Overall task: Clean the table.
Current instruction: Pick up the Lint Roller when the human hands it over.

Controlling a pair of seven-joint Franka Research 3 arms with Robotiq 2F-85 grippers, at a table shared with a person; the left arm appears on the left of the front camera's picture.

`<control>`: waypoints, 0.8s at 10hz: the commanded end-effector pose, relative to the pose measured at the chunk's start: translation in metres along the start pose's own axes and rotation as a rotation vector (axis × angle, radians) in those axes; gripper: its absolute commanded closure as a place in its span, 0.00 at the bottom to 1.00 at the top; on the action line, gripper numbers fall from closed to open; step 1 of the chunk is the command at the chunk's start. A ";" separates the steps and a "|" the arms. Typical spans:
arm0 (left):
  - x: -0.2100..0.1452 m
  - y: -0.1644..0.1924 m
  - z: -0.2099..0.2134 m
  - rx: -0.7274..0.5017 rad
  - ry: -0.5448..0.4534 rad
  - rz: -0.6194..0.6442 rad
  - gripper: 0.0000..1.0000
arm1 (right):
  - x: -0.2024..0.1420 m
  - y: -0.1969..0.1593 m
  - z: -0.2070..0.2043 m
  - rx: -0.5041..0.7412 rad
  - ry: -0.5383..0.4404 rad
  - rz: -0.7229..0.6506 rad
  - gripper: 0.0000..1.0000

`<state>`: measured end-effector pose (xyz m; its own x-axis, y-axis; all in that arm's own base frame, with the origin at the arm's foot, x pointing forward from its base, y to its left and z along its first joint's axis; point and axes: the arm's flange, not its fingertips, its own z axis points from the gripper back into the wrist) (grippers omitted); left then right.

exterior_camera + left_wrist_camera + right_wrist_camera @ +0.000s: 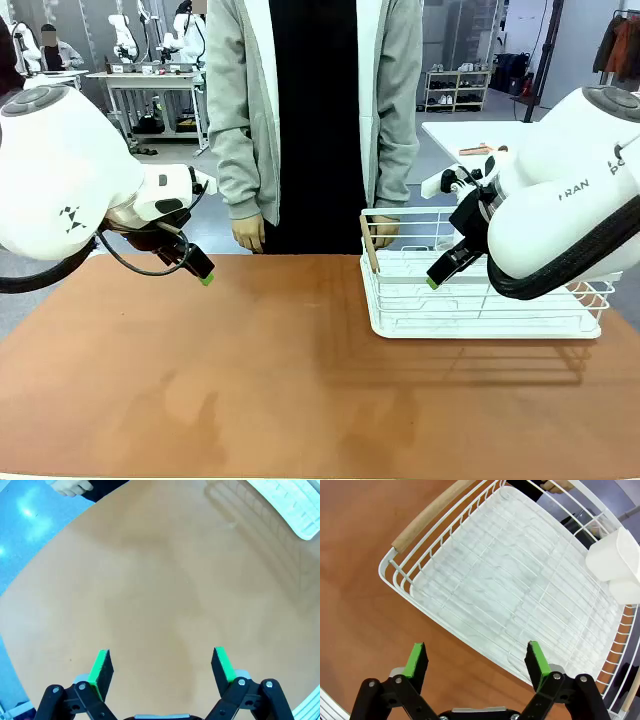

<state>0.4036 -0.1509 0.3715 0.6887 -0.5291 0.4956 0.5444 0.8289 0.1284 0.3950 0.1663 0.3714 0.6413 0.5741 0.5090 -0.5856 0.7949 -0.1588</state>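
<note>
terracotta table [150, 580] lies beneath the spread left pincer [160, 652]

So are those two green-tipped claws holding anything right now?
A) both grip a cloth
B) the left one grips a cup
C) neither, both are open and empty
C: the left gripper and the right gripper each stand wide open with nothing between the tips; beyond them lie the table and the wire rack.

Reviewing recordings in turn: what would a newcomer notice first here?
A white wire rack sits on the right of the reddish-brown table, the open right gripper poised above it. A person in a grey cardigan stands at the far edge; the open left gripper hangs over the left side.
</note>
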 end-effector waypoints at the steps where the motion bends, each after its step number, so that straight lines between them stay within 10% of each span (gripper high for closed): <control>1: 0.000 0.000 0.000 0.000 0.000 -0.001 0.00 | 0.000 0.000 0.000 0.000 0.000 0.000 0.00; 8: 0.000 0.000 0.000 0.000 0.000 -0.001 0.00 | 0.000 0.000 0.000 0.000 0.000 0.000 0.00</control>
<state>0.4034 -0.1513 0.3715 0.6882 -0.5299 0.4956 0.5452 0.8284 0.1287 0.3952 0.1659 0.3714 0.6406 0.5752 0.5086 -0.5861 0.7943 -0.1601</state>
